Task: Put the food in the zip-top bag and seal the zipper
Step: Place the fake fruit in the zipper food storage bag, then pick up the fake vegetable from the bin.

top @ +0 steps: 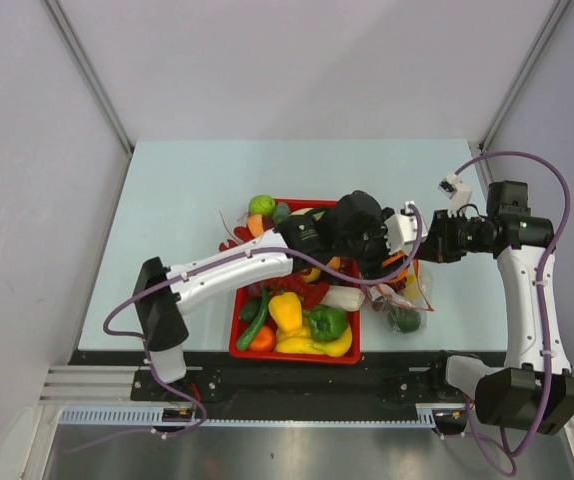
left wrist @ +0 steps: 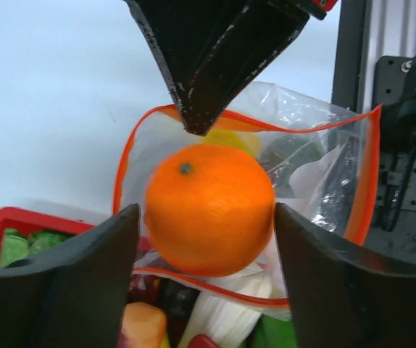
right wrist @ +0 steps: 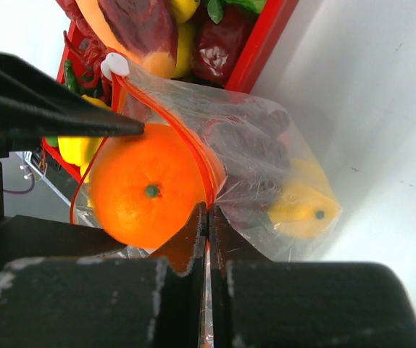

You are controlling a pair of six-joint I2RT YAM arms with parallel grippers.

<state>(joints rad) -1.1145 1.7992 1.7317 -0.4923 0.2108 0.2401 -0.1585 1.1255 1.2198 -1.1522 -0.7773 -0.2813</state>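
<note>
The orange sits between the fingertips of my left gripper, right in the mouth of the clear zip-top bag. Both fingers touch its sides. My right gripper is shut on the bag's orange-red zipper and holds the mouth up and open; in the left wrist view its fingers come down from above. Inside the bag lie a yellow lemon and dark pieces. From above, the bag hangs just right of the tray, under both grippers.
The red tray holds a yellow pepper, a green pepper, a white radish and other toy food. A green fruit sits at its far corner. The left arm reaches across the tray.
</note>
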